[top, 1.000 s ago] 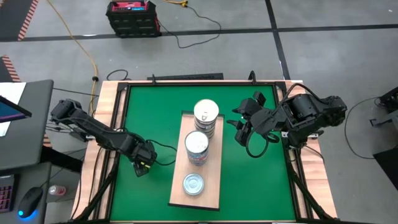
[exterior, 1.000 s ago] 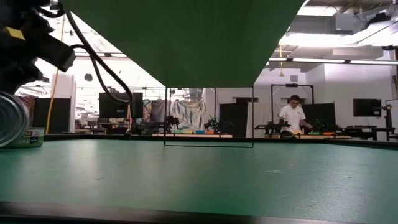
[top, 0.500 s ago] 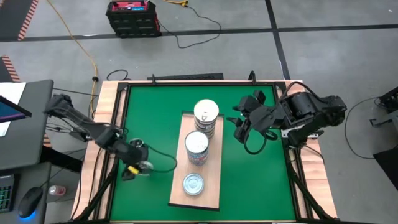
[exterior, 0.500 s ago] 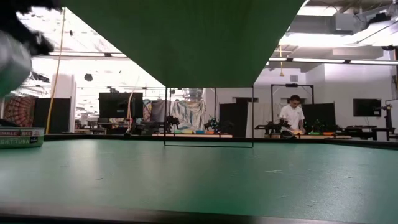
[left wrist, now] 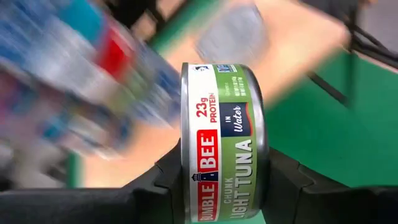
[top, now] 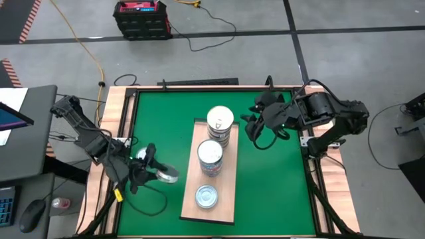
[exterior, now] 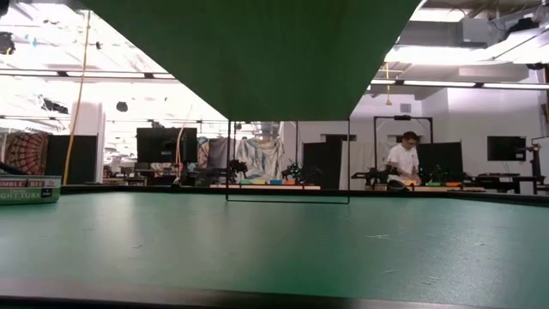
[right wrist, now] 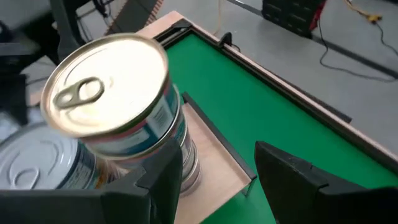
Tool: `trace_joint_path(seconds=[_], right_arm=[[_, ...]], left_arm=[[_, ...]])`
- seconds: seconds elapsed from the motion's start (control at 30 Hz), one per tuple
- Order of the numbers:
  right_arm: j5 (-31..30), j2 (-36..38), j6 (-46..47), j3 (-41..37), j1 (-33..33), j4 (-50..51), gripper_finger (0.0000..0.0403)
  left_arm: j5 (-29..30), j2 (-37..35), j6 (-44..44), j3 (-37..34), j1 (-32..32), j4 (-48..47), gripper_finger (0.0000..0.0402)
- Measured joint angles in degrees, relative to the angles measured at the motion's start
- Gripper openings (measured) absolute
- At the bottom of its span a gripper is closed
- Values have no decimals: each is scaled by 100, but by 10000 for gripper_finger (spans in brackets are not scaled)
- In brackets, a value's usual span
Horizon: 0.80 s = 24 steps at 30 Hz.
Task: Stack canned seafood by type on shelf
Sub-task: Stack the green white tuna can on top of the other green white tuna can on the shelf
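On the pale wooden shelf (top: pixel 226 199), which stands on thin legs above the green mat, stand two stacks of canned seafood (top: pixel 220 123) (top: pixel 210 157) and a single silver can (top: pixel 207 196). My left gripper (top: pixel 154 171) hovers over the mat left of the shelf, shut on a green-labelled tuna can (left wrist: pixel 225 143). My right gripper (right wrist: pixel 217 180) hangs open above the mat, right of the far stack (right wrist: pixel 109 93), with nothing between its fingers. Another green-labelled can (exterior: pixel 26 189) rests on the mat at the low view's left edge. My left gripper pinches the tuna can by its two flat ends (left wrist: pixel 186 174), one finger (left wrist: pixel 163 183) on each end. It comes from the table's left, slanting downward. The can (top: pixel 167 174) is held roughly level, label showing, and lifted clear of the mat.
A wooden rim (top: pixel 123 99) frames the green mat (top: pixel 279 186), which has free room on both sides of the shelf. A desk with a monitor (top: pixel 20 126) stands left of the table. In the room behind, a person (exterior: pixel 403 163) works far off.
My left gripper has taken the tuna can from beside the other can at the mat's left side and lifted it well clear. It has rolled, so the can now lies roughly level, and has come a little toward the shelf. My right gripper has turned slightly and stayed open.
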<state>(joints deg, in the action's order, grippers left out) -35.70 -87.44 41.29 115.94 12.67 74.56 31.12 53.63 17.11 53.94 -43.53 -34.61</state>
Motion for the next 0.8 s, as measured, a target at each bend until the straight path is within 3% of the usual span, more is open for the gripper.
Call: trace_joint_path(seconds=[0.13,0.37,0.5,0.8], right_arm=[[9,0,233,0,-90,0,228],[-3,0,335,0,-179,-2,228],[-48,0,335,0,-337,-2,228],[-44,0,341,0,-485,-24,228]], left_arm=[[221,1,1189,1,38,1124,139],[-618,569,2524,1,397,2091,140],[-685,1080,3319,1,620,2632,140],[-840,1866,3967,1,841,3898,141]])
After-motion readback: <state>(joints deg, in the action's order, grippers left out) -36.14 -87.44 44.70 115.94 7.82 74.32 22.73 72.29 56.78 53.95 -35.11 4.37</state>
